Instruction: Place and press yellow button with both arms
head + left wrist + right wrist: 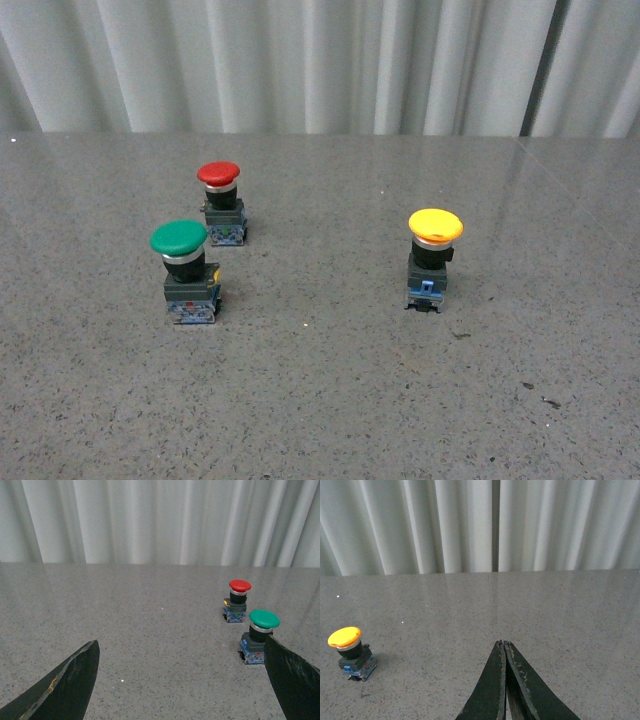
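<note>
Approach stage: yellow button [434, 258] stands untouched; left gripper [180, 680] gapes wide, right gripper [505, 680] pinched closed, holding nothing; next, 1 arm must reach it

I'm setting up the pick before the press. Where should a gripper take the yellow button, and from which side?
Probably the black body below the cap of the yellow button, from above with fingers straddling it. It stands upright and alone, the cap overhangs, and the right gripper must open first.
</note>
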Controlling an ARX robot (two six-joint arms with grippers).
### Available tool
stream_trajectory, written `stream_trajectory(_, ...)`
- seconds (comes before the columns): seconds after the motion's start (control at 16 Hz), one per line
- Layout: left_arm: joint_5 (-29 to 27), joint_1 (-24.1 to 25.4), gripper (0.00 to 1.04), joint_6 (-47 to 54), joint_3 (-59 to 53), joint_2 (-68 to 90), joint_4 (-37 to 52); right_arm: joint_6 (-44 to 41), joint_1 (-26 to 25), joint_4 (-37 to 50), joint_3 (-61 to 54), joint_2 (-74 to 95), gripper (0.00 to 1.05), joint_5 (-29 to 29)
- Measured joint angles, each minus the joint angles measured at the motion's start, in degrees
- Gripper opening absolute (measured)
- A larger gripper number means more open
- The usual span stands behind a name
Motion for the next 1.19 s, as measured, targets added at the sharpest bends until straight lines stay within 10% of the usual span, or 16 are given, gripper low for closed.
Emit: stream_trajectory(1.19, 0.0, 0.0, 0.98, -0.02, 0.0, 0.0, 0.04, -0.02, -0.42, -20.74, -5.09, -25.68, 0.02, -0.59)
